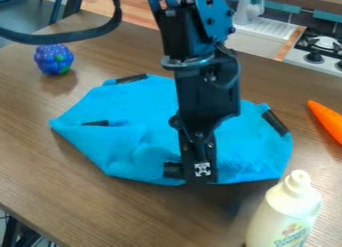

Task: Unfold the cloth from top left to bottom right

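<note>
The gripper (199,173) hangs down over the front edge of the blue cloth (143,106), a little right of the middle of the view. The cloth lies spread on the table with wrinkles and a fold at its left side. Black pieces show at its upper left edge, its right edge, within its left part, and at the front edge just left of the gripper. The arm hides a strip through the cloth's middle. Whether the gripper touches the cloth I cannot tell.
A white bottle (286,211) stands on the wooden table (100,206) at the front right. An orange carrot-like object (327,120) lies at the right edge, and a purple-blue bumpy toy (53,59) sits at the upper left. Behind are a toy stove (324,47) and a sink.
</note>
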Available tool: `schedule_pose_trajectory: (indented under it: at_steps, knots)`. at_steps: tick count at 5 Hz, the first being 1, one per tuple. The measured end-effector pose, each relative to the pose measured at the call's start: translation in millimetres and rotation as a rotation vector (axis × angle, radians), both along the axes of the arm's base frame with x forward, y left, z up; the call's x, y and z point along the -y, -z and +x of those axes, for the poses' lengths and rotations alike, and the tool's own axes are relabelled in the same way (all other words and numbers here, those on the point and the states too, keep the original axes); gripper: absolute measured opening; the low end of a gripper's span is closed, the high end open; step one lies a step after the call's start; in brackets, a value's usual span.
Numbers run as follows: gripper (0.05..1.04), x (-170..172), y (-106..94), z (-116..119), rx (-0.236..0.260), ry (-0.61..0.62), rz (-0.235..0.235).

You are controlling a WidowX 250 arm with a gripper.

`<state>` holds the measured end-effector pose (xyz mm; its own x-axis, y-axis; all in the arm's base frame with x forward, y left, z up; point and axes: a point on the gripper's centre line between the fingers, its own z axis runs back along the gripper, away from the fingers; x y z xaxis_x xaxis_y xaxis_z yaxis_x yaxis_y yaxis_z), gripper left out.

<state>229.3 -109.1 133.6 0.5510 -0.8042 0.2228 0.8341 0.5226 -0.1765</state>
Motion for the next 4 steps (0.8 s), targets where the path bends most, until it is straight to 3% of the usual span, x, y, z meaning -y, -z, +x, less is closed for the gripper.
schedule_pose_trajectory:
  at_steps: [1, 2, 3, 4]
  knots:
    - [0.546, -3, 1.3, 4, 0.028, 0.000, 0.030]
    - [0.848, -6, 0.8, 1, 0.008, 0.021, 0.017]
    - [1.002, -16, -11.3, 5, -0.011, 0.034, -0.029]
    - [0.999, -43, -50.9, 20, 0.066, 0.020, -0.041]
